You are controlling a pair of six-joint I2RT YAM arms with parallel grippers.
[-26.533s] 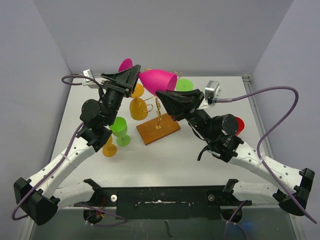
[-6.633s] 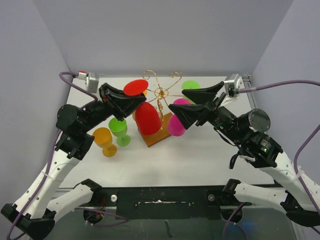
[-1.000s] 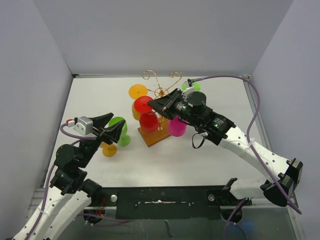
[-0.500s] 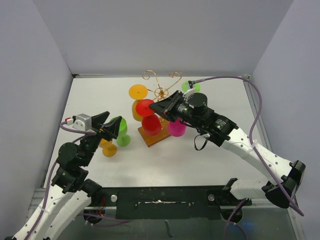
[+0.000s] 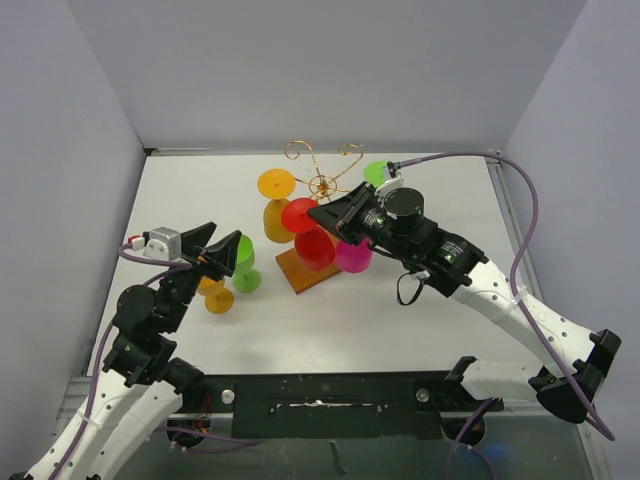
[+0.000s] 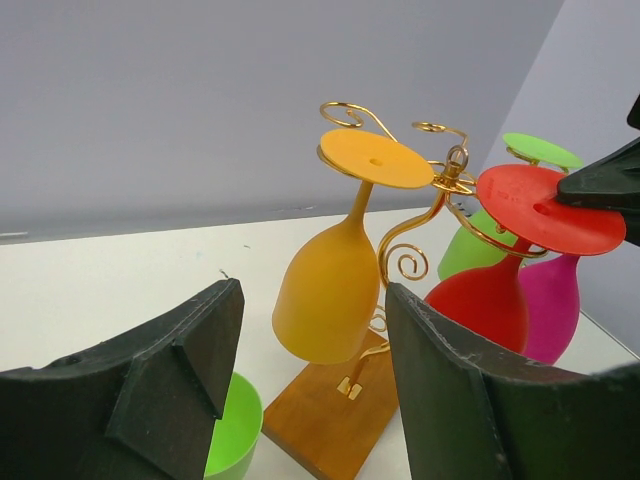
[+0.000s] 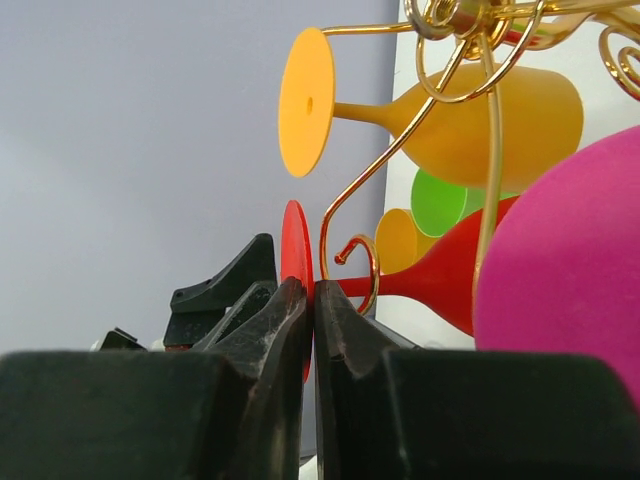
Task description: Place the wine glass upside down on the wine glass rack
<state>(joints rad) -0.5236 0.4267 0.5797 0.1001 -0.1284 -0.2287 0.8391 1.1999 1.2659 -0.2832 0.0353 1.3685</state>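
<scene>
The wine glass rack (image 5: 320, 186) is gold wire on a brown wooden base (image 5: 300, 268). A red wine glass (image 5: 314, 247) hangs upside down and tilted, its stem in a curled arm (image 7: 361, 270). My right gripper (image 5: 322, 213) is shut on the rim of its round foot (image 7: 294, 255). In the left wrist view the red foot (image 6: 545, 207) rests over a gold arm. My left gripper (image 5: 216, 250) is open and empty, left of the rack, its fingers (image 6: 170, 390) framing the base (image 6: 335, 412).
An orange glass (image 5: 277, 220), a magenta glass (image 5: 353, 257) and a green glass (image 5: 375, 172) hang on the rack. A green glass (image 5: 243, 266) and an orange glass (image 5: 216, 296) stand on the table under my left gripper. Walls enclose the table on three sides.
My right gripper has shifted slightly right with the red glass, whose bowl has swung right over the base. My left gripper has come down.
</scene>
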